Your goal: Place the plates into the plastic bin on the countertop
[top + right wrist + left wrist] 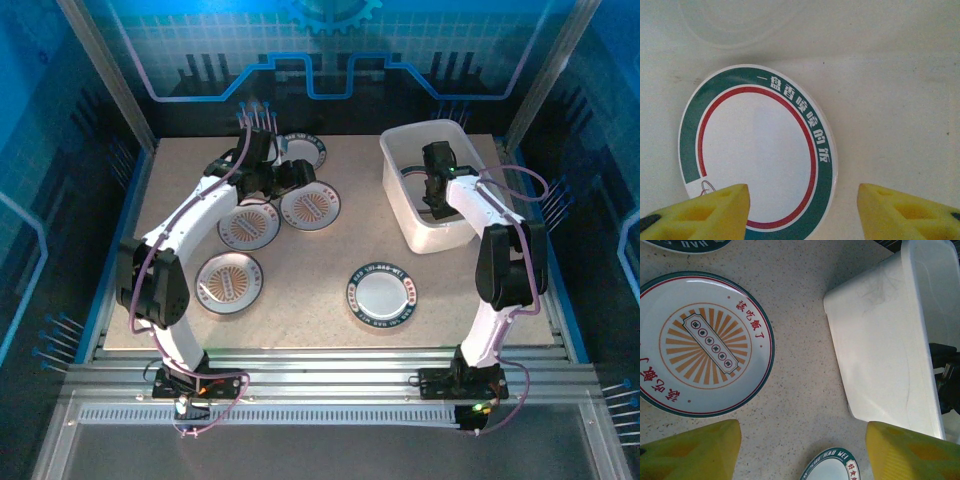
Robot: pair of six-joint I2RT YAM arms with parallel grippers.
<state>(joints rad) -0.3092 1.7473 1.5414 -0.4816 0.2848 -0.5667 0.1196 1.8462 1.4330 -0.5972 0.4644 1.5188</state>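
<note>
Our right gripper (802,200) is released, jaws apart above a green-rimmed plate (757,150) lying flat on the floor of the bin (440,238). Our left gripper (802,437), also open and empty, hangs over the counter (310,290) between a sunburst plate (702,345) and the bin.

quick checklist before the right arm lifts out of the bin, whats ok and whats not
1. right gripper jaws open: ok
2. green-rimmed plate lying flat inside plastic bin: ok
3. that plate free of the gripper: cannot tell, one finger overlaps its rim in the wrist view
4. left gripper open: ok
5. all plates binned: not ok, sunburst plate and others lie on countertop
</note>
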